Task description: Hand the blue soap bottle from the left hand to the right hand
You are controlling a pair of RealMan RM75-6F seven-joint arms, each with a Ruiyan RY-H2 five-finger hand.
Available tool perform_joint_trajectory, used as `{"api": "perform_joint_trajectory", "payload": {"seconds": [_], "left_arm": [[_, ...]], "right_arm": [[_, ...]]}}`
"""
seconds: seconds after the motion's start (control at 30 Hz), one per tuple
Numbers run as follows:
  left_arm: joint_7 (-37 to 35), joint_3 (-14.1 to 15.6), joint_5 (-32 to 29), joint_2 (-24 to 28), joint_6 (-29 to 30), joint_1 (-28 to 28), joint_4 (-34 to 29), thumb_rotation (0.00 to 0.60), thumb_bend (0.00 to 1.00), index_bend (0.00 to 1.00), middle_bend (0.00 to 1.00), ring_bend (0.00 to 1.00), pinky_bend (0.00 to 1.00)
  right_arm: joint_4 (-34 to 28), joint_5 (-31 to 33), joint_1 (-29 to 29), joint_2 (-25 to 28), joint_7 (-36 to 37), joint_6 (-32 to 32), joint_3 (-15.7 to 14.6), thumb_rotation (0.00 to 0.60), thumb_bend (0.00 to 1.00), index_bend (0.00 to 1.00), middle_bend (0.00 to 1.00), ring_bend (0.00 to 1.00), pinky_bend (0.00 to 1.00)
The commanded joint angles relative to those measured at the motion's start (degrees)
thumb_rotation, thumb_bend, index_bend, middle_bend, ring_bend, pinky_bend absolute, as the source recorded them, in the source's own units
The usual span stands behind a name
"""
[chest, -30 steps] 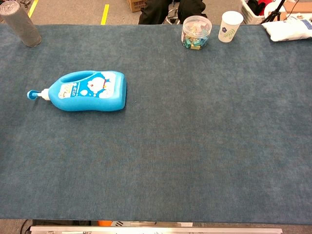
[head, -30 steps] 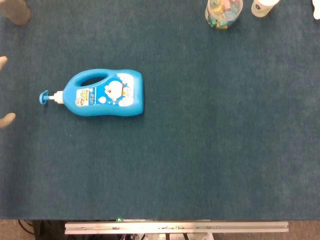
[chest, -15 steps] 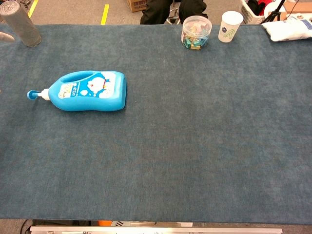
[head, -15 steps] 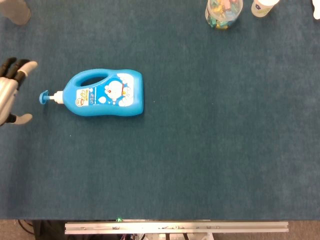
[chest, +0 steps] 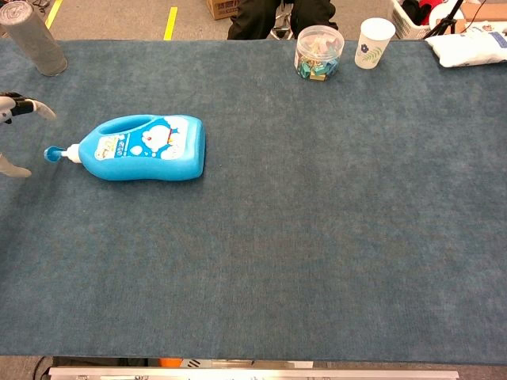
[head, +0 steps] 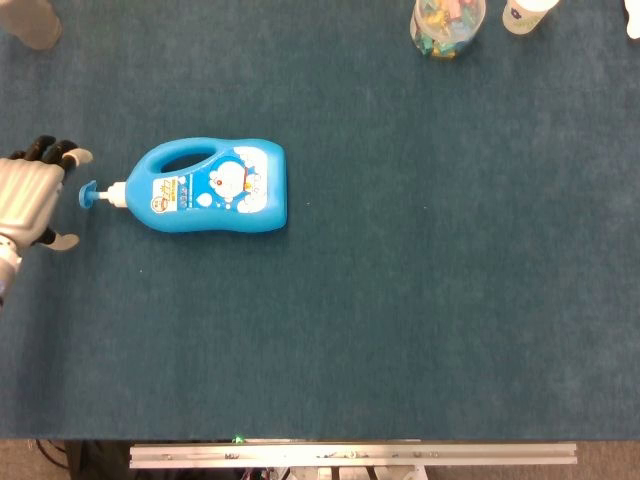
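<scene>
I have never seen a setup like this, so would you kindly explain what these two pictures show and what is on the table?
Both pictures come from cameras on a two-armed robot with human-like hands. The head view looks straight down on the dark blue cloth-covered table; the chest view looks across it from lower down. A blue plastic soap bottle with a pump top lies on its side. The silver left hand is at the left edge, fingers apart, close to the pump but holding nothing. The right hand is not visible. At the far edge stand a clear tub of coloured clips, a white paper cup and a grey cylinder.
</scene>
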Motion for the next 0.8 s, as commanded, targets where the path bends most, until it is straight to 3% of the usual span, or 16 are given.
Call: {"api": "perform_joint_trajectory", "payload": {"seconds": [0.03, 0.27, 0.43, 0.8], "left_arm": [[2.13, 0.02, -2.22, -2.62, -0.83, -1.31, 2.29, 0.600, 0.11, 0.22, 0.20, 0.13, 0.27], [4.67, -0.46, -5.74, -7.04, -1.43, -3.14, 5.31, 0.600, 0.11, 0.26, 0.25, 0.16, 0.29], [5.07, -0.57, -6.46, -10.59, -1.32, -3.99, 8.83, 0.600, 0.14, 0.35, 0.38, 0.29, 0.38], [4.76, -0.96, -7.40, -15.96, -2.63, -5.83, 15.01, 0.600, 0.16, 0.41, 0.41, 0.32, 0.43]], "right_arm": [[-0.02, -0.14, -0.14, 0.19, 0.15, -0.02, -0.15, 0.600, 0.00, 0.18, 0.26, 0.21, 0.33], [0.36, -0.07, -0.32, 0.59, 1.15, -0.52, -0.45, 0.600, 0.00, 0.18, 0.26, 0.21, 0.33], [0.63, 0.11, -0.34, 0.89, 1.61, -0.88, -0.55, 0.600, 0.00, 0.18, 0.26, 0.21, 0.33], [1.02, 0.38, -0.67, 1.13, 2.37, -0.84, -0.69, 0.600, 0.00, 0.18, 0.26, 0.21, 0.33]]}}
